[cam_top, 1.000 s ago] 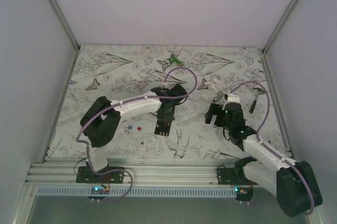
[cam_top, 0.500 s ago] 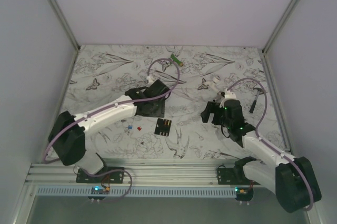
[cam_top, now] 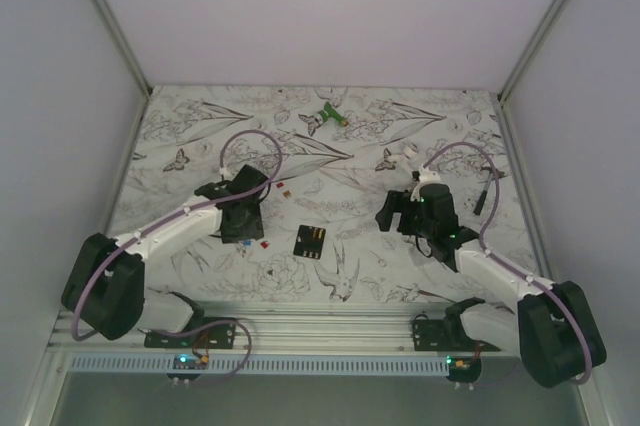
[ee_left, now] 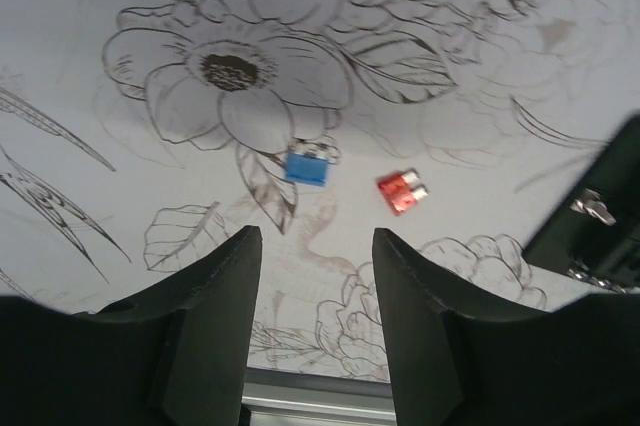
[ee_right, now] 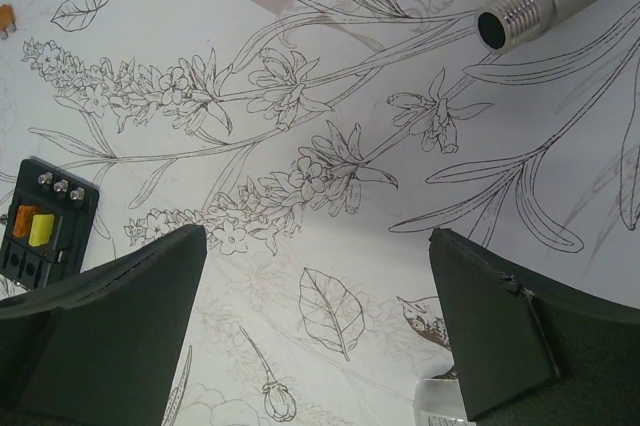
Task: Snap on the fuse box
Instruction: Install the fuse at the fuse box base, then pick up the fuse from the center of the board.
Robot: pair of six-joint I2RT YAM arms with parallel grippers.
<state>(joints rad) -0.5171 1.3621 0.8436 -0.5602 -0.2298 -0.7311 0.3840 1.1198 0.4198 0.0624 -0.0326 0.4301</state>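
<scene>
- The table (cam_top: 190, 141) wears a black-and-white flower print.
- The right tool (cam_top: 395, 214) hangs right of centre, jaws wide, empty.
- The left tool (ee_left: 315, 246) has swung left off the fuse box since 1 second ago; its jaws stand partly apart, empty.
- The fuse box (cam_top: 310, 239), a flat black rectangle, lies free between the 2 tools.
- A threaded metal fitting (ee_right: 520, 16) lies beyond the right tool.
- A blue fuse (ee_left: 307, 168) and a red fuse (ee_left: 402, 191) lie under the left tool.

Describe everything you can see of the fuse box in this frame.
The fuse box is a small, flat, black rectangular block, plastic by its look. It lies flat on the flower-print table between the two arms, turned slightly askew. The right wrist view shows three silver dots along one end and an orange fuse and a yellow fuse in its slots. Nothing touches it.
</scene>
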